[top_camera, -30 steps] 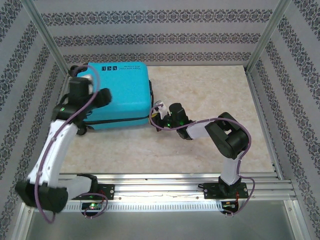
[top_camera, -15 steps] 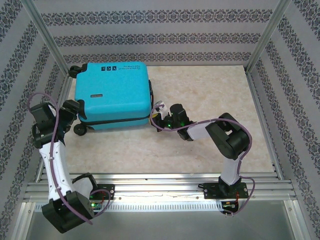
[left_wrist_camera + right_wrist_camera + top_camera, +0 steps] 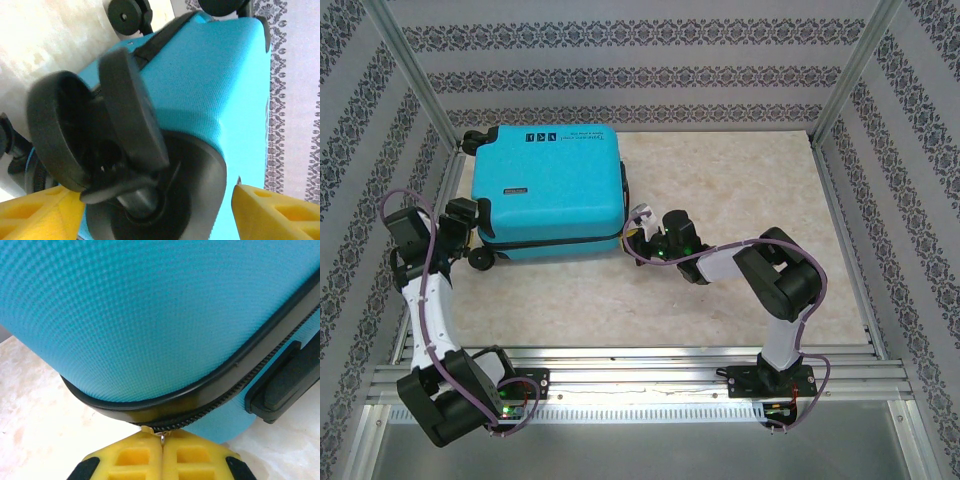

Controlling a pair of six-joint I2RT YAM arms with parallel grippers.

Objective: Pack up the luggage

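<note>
Two near corners of the luggage (image 3: 548, 190) are being attended, one by each of your arms. The case is lying flat and zipped shut on the far left part of the worktop (image 3: 740, 170), with its turquoise shell facing up.

Your left gripper (image 3: 476, 228) is hovering at the near left corner with its jaws spread wide and released. In the left wrist view a black wheel (image 3: 95, 135) of that corner is sitting in the gap between the two yellow fingers (image 3: 40, 212). You cannot tell whether either finger is touching it.

Your right gripper (image 3: 632, 238) is pressing in at the near right corner, just beneath the black zipper band (image 3: 210, 397). Its jaws are clenched, with the yellow pads (image 3: 130, 457) meeting and a small metal zipper pull (image 3: 161, 439) pinched at their tips, right under the curve of the shell.
</note>
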